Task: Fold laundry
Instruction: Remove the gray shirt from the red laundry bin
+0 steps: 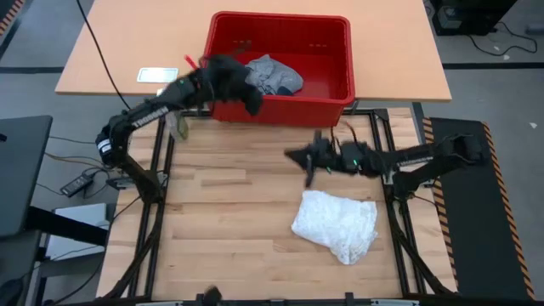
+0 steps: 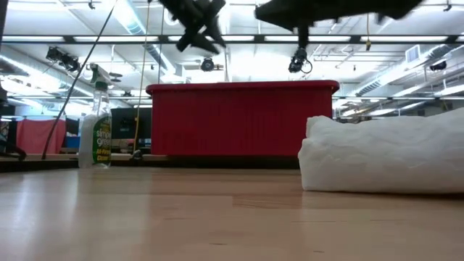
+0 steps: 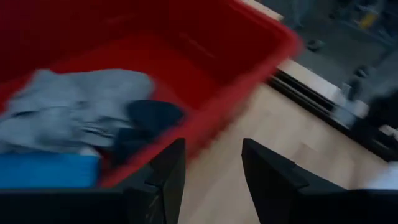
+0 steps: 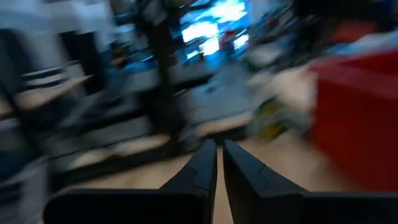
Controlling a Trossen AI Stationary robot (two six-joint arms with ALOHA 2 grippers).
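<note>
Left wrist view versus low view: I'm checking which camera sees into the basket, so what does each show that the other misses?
Only the left wrist view looks into the basket: a grey garment, a navy one and a blue one lie inside, with the left gripper open just outside its wall. Only the low view shows a spray bottle. Both show the red basket, the white garment and the wooden tabletop.

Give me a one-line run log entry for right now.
white lacy garment: folded on table | grey garment, blue, navy: in red basket | left gripper: open at basket rim | right gripper: shut, empty, mid-table
</note>
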